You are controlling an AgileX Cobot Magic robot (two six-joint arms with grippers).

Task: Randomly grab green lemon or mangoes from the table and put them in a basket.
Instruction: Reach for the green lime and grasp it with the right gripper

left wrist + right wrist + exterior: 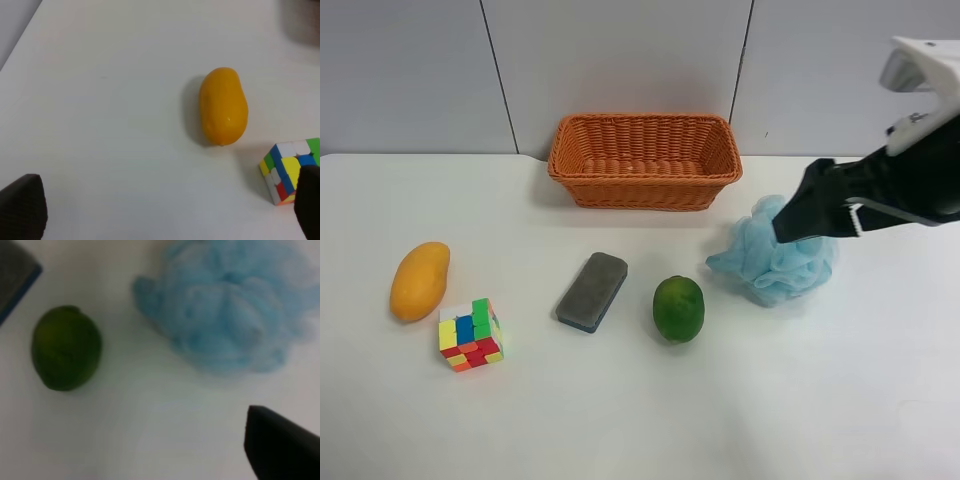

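Note:
The green lemon lies on the white table, right of centre; it also shows in the right wrist view. The orange-yellow mango lies at the exterior high view's left and in the left wrist view. The wicker basket stands at the back centre with nothing seen in it. My right gripper hovers over a blue bath pouf, up and right of the lemon, open and empty; only one finger shows. My left gripper is open, empty, short of the mango.
A blue mesh pouf lies right of the lemon, under my right gripper. A grey block lies left of the lemon. A colourful puzzle cube sits close to the mango, also in the left wrist view.

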